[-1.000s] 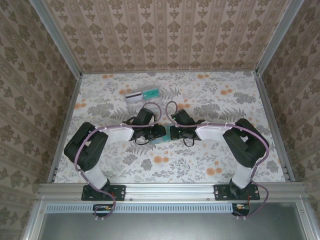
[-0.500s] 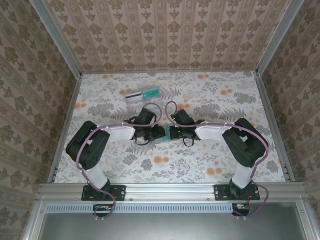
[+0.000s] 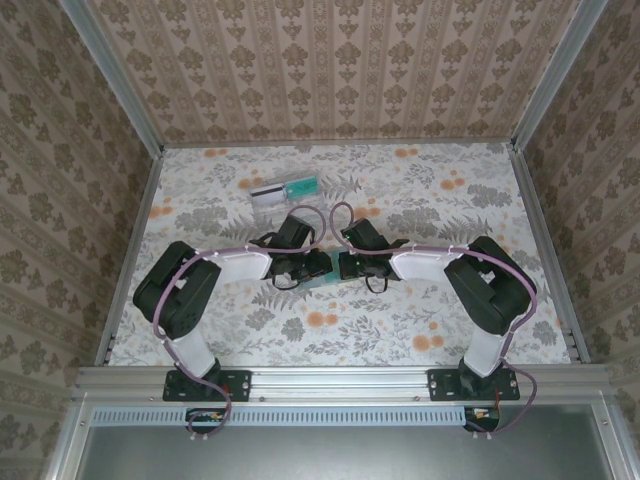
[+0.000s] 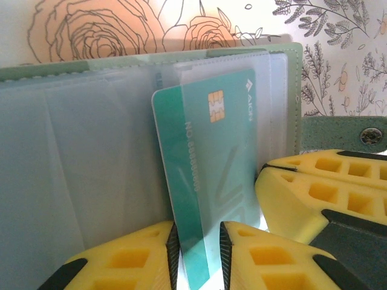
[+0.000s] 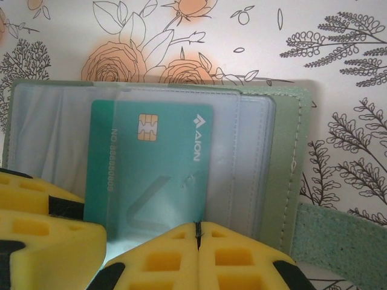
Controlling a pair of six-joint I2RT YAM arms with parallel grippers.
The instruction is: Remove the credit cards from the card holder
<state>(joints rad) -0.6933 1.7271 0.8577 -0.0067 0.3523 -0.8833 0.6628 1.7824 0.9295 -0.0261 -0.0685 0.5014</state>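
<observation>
Open on the floral-printed tabletop (image 3: 420,320), a little left of centre in the overhead view: the small green bifold card holder (image 3: 323,282), wedged between the tips of the two arms. Up close in the right wrist view, shows frosted clear pockets over the inner face and a stitched green border down the right side. Among those pockets, standing long side up with the chip near the top, a teal chip card (image 5: 151,175). At the bottom of the left wrist frame, still partly open at that card's lower end, the left gripper (image 4: 198,244), one ribbed yellow finger (image 4: 133,263) on each side and black pads apart. At the bottom centre of its own frame, clenched tight with tips meeting against the lower edge of a clear pocket, the right gripper (image 5: 196,235) (hard to say whether the leaf is truly pinched). Off the holder's right edge in the left wrist view, a green strap with a metal snap (image 4: 344,134). Higher and further left in the overhead view, well apart from the holder, two loose cards side by side: a white card with a dark stripe (image 3: 267,193) and a second teal card (image 3: 301,185).
</observation>
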